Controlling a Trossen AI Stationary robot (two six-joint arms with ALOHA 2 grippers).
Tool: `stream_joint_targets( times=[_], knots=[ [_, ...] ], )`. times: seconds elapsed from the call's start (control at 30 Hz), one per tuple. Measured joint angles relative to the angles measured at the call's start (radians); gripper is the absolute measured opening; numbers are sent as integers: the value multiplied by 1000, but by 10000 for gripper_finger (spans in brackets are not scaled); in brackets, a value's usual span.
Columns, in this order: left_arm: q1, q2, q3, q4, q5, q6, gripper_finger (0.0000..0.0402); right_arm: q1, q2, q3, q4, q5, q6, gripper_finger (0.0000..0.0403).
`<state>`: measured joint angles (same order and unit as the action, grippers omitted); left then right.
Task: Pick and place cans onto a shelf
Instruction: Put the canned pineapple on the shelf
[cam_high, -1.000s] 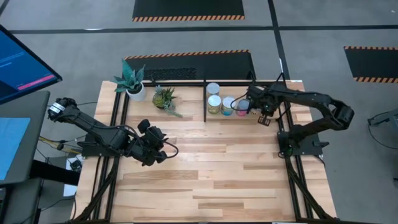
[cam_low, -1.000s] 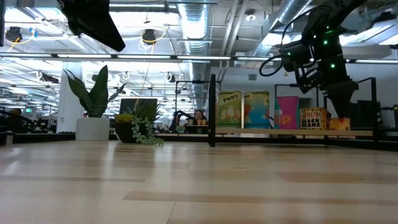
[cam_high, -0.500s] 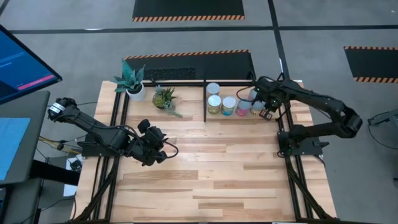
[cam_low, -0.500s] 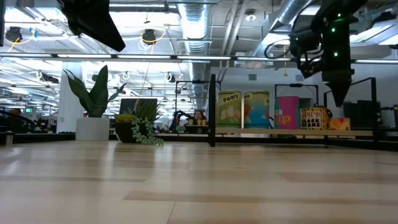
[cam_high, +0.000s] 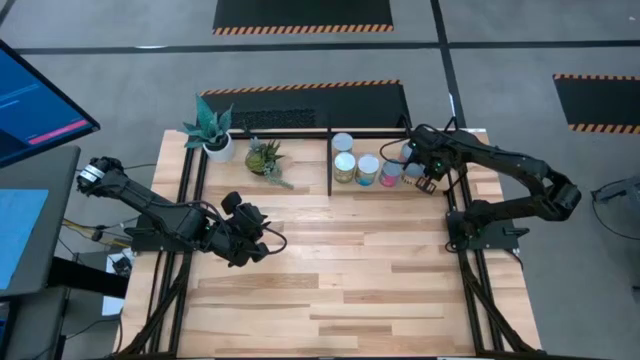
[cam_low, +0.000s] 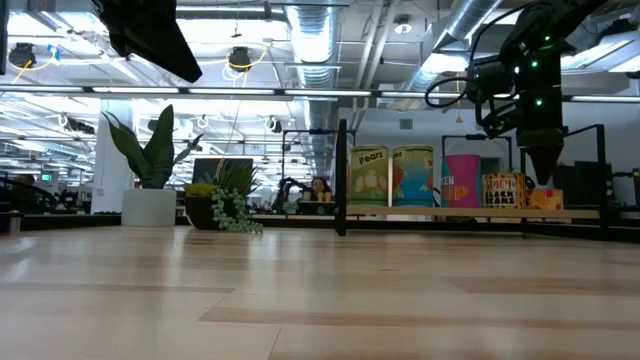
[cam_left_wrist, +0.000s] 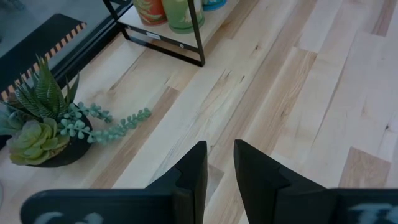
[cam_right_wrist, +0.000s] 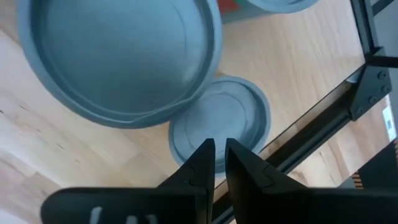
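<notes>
Several cans stand upright on the shelf (cam_low: 470, 213) at the table's far right: a yellow-green can (cam_low: 369, 177), a light blue can (cam_low: 412, 177), a pink can (cam_low: 462, 181), a short can (cam_low: 504, 190) and a small low tin (cam_low: 545, 199). My right gripper (cam_low: 547, 178) points down, shut and empty, just above the small tin's grey top (cam_right_wrist: 221, 121), beside a larger can's top (cam_right_wrist: 118, 56). In the high view it (cam_high: 422, 172) hangs over the row's right end. My left gripper (cam_high: 252, 238) waits shut and empty over the table's left middle.
Two potted plants (cam_high: 210, 130) (cam_high: 263, 156) stand at the far left of the table, left of the shelf's black upright bar (cam_high: 329, 160). Black frame rails run along both table sides. The wood top (cam_high: 350, 270) spreads toward the near edge.
My right gripper has moved a little toward the table's far edge, risen, then come down again, and has straightened from a tilt to point straight down over the small tin. The cans have stayed where they were.
</notes>
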<state>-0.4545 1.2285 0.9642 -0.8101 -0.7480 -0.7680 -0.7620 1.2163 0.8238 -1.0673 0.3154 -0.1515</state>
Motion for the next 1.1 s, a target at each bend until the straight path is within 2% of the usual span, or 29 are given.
stream_joint_targets(
  times=[0.37,0.67,0.87,1.1],
  knots=[
    [0,0,0,1,0,-3,70,0,0,0,-31,-5,-28,34],
    [0,0,0,1,0,-3,70,3,1,0,-13,0,20,17],
    [0,0,0,2,0,-12,70,59,1,-44,10,98,-63,11],
    [0,0,0,1,0,-12,70,93,-1,-63,65,158,-98,9]
  ],
)
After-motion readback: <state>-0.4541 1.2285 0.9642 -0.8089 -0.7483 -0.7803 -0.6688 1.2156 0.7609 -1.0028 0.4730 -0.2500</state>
